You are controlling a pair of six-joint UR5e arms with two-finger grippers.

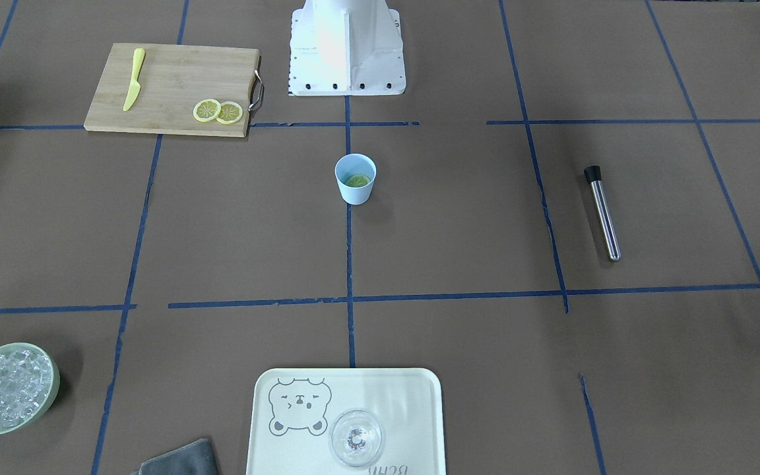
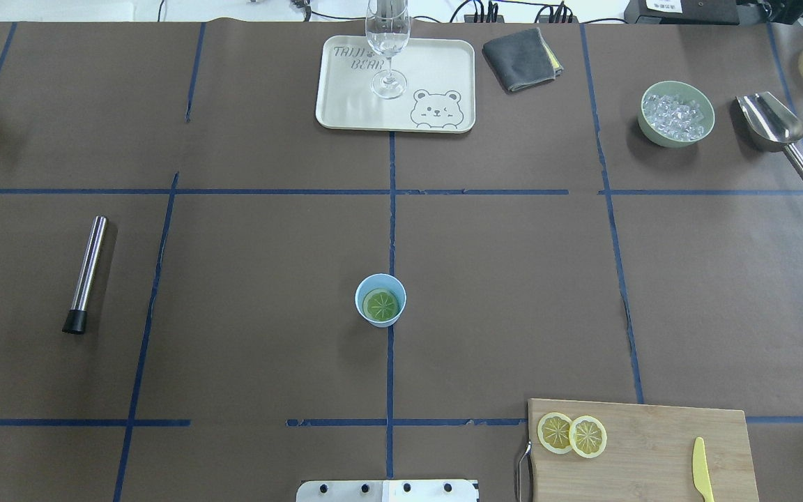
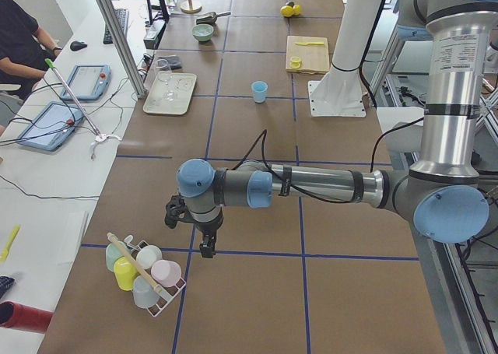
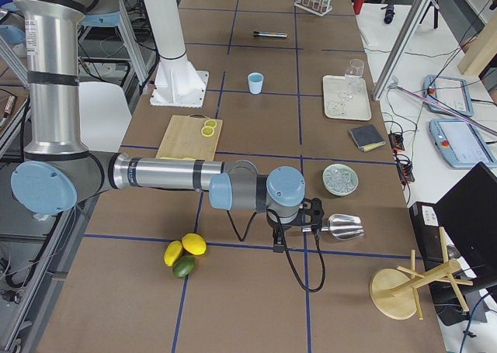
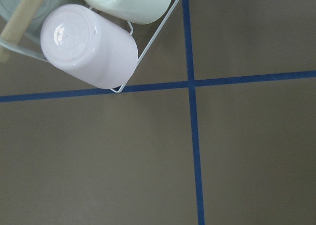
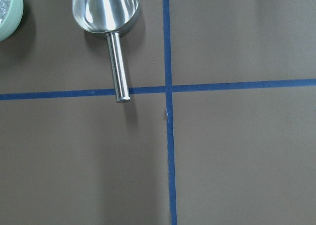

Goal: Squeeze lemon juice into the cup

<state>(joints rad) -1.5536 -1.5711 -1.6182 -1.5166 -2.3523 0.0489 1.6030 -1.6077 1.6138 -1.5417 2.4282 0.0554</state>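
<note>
The light-blue cup (image 2: pixel 361 296) stands at the table's centre, on the middle blue tape line, also seen at the cup (image 1: pixel 355 191). One lime slice (image 2: pixel 381 305) lies flat inside it. Two lemon slices (image 2: pixel 572 434) overlap on the wooden cutting board (image 2: pixel 652 446). Both arms are far from the cup. My left gripper (image 3: pixel 173 214) hangs by the cup rack at the table's left end, and my right gripper (image 4: pixel 314 221) hangs near the metal scoop at the right end. I cannot tell whether either one is open or shut. Neither wrist view shows fingers.
A yellow knife (image 2: pixel 701 477) lies on the board. A bear tray (image 2: pixel 436 77) holds a clear glass (image 2: pixel 387 42). Nearby are a grey cloth (image 2: pixel 521 58), a bowl of ice (image 2: pixel 676 113), a metal scoop (image 2: pixel 771 125) and a steel muddler (image 2: pixel 86 272). A person sits at a desk (image 3: pixel 19 35).
</note>
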